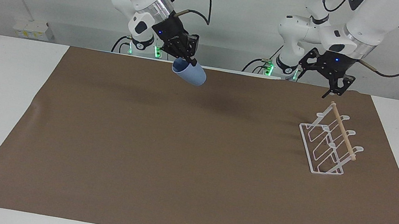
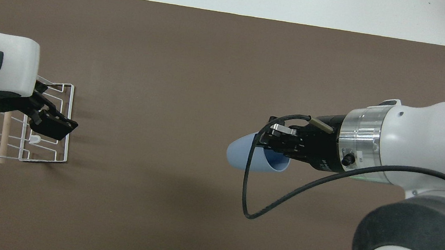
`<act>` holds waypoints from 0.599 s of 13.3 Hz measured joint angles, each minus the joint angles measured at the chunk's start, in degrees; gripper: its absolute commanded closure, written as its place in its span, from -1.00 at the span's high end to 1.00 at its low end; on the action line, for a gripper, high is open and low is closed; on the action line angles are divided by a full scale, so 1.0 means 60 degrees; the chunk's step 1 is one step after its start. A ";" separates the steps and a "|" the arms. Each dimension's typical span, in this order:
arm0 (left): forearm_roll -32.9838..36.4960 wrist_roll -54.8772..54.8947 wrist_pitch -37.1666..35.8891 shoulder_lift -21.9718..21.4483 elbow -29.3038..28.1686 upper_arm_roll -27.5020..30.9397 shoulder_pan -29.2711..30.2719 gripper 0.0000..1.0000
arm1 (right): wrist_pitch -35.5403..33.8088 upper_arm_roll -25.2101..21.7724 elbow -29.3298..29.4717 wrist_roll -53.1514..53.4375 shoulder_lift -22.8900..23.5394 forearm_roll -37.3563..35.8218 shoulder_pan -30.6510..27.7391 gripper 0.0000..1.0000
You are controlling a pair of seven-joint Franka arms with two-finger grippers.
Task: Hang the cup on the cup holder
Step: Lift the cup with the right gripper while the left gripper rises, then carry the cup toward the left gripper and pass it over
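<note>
**Two grippers aloft, one carrying the cup**

Right gripper (image 1: 187, 59) pinches the cup (image 1: 189, 74) by its rim, one finger inside, tilted in the air over the mat's (image 1: 177, 156) middle. Likely light, rigid and a little slick, so the rim pinch suits it. Left gripper (image 1: 332, 89), jaws spread, hangs over the cup holder (image 1: 327, 141).

Even, bright light fell from above. A soft, diffuse shadow lay on the matte brown table mat (image 1: 192, 158) beneath the right gripper (image 1: 187, 59); a faint one sat beside the white wire rack (image 1: 327, 141). No glare; both views were sharp.
</note>
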 measured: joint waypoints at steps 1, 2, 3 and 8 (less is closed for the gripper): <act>-0.0015 0.0179 0.0001 -0.0013 0.0000 -0.0220 -0.0013 1.00 | 0.0183 0.0000 -0.0001 0.0437 0.0000 0.0026 0.0182 -1.00; -0.0120 0.0539 0.0035 -0.0023 0.0000 -0.0350 -0.0041 1.00 | 0.0365 0.0002 -0.0002 0.0850 0.0000 0.0029 0.0384 -1.00; -0.0280 0.0996 0.0155 -0.0026 0.0000 -0.0385 -0.0084 1.00 | 0.0488 0.0001 -0.0003 0.1180 0.0000 0.0030 0.0578 -1.00; -0.1315 0.3783 0.1254 -0.0045 -0.0287 -0.0376 -0.0100 1.00 | 0.1498 0.0002 -0.0063 0.2616 0.0152 0.0034 0.1483 -1.00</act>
